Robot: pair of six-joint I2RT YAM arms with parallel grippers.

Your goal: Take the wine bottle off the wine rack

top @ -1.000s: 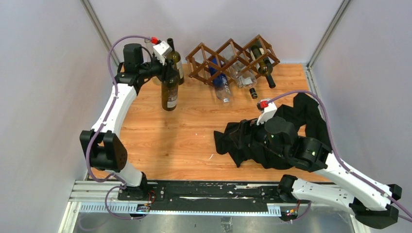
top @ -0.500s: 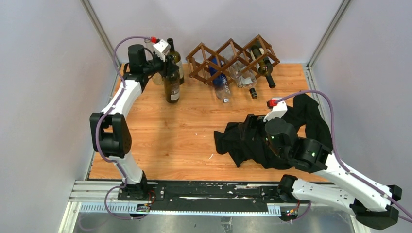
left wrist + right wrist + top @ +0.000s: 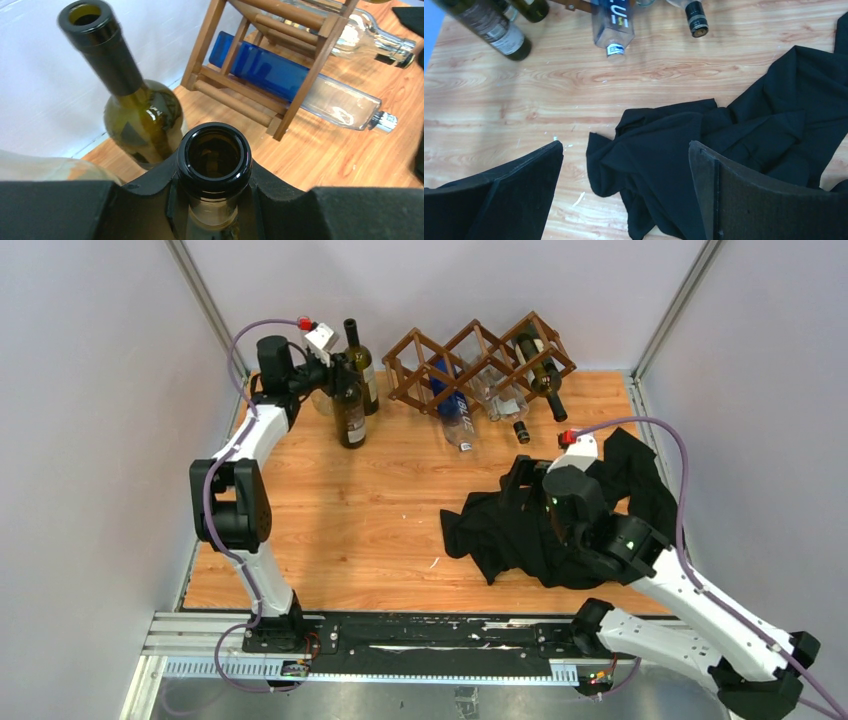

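At the left, a dark wine bottle [image 3: 350,423] was gripped by its neck in the clenched left gripper [image 3: 214,200]. It was held upright, clear of the wine rack [image 3: 470,350] and just beside a green bottle [image 3: 361,368]. Setting it down was judged the step in hand, and a release without nudging that neighbour would be called for next. At the right, the right gripper [image 3: 625,155] was held spread open above a black cloth [image 3: 734,130].

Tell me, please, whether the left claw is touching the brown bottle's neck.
Touching. The left wrist view shows the left claw shut round the brown bottle, its fingers pressed against both sides of the neck under the lip.
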